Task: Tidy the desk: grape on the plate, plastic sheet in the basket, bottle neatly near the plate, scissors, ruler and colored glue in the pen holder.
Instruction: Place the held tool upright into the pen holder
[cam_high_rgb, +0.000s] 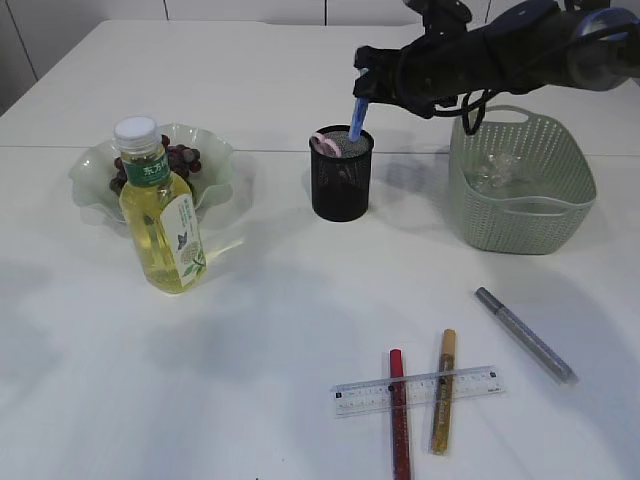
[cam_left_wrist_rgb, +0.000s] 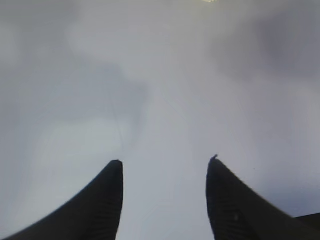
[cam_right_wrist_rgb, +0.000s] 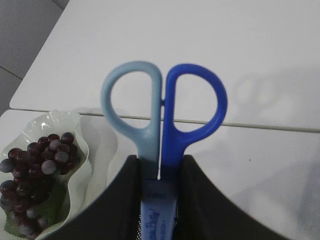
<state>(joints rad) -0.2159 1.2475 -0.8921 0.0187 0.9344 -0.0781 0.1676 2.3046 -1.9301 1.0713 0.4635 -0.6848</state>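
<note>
left gripper (cam_left_wrist_rgb: 165, 200): jaws apart, empty | right gripper (cam_right_wrist_rgb: 159, 200): clamped, raised

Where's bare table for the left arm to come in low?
Open: the front-left stretch between the bottle and ruler, and the gap between pen holder and basket. Crowded: front right, where three glue pens cross or flank the ruler.

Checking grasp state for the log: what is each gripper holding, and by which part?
The right gripper holds the scissors just below the handle loops, above the pen holder. The left gripper is open and holds nothing.
</note>
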